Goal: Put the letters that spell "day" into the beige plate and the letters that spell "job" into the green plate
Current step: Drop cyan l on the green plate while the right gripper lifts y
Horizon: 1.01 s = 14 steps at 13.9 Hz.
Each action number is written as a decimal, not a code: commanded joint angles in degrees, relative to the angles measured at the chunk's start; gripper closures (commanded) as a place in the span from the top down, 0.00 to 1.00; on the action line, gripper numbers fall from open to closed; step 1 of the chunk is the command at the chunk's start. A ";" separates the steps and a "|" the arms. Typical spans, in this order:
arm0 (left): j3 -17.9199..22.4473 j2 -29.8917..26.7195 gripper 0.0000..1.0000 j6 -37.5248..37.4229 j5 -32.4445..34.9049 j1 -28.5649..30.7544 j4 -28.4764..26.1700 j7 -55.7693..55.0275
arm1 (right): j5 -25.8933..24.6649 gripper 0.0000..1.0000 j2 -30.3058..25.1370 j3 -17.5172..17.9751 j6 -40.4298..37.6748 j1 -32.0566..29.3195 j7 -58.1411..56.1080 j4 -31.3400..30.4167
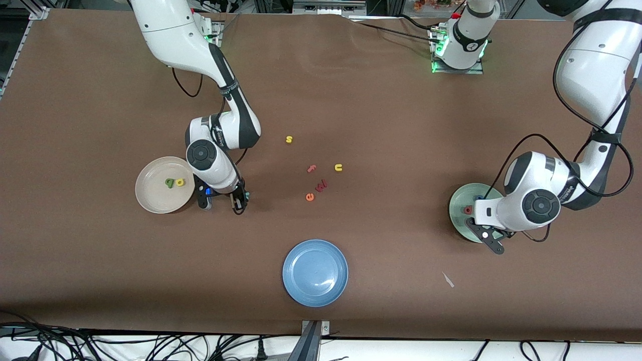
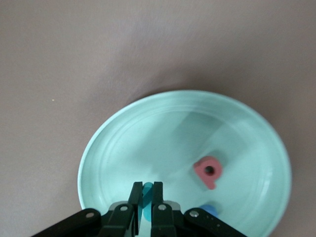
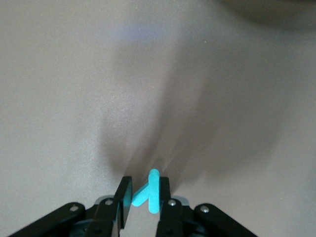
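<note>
Our right gripper (image 3: 143, 195) had its fingers closing on the teal "y" (image 3: 150, 192) just beside the beige plate (image 1: 150, 200) — left gripper (image 2: 146, 197) clenched on the teal "j" (image 2: 146, 197) over the green plate (image 2: 148, 128).

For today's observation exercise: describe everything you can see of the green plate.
The green plate is round, shallow and pale mint, smooth and slightly glossy like plastic, with faint rings inside. It lies flat on the brown table at the left arm's end. A pinkish-red letter and a blue letter lie in it. The left gripper hovers over it.

Loose letters (image 1: 317, 168) — s, f, u, e.
</note>
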 commanded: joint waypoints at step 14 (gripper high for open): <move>-2.72 -5.88 1.00 0.29 0.63 1.03 0.74 5.89 | -1.02 0.00 -2.92 -0.72 -2.63 0.44 -10.76 0.01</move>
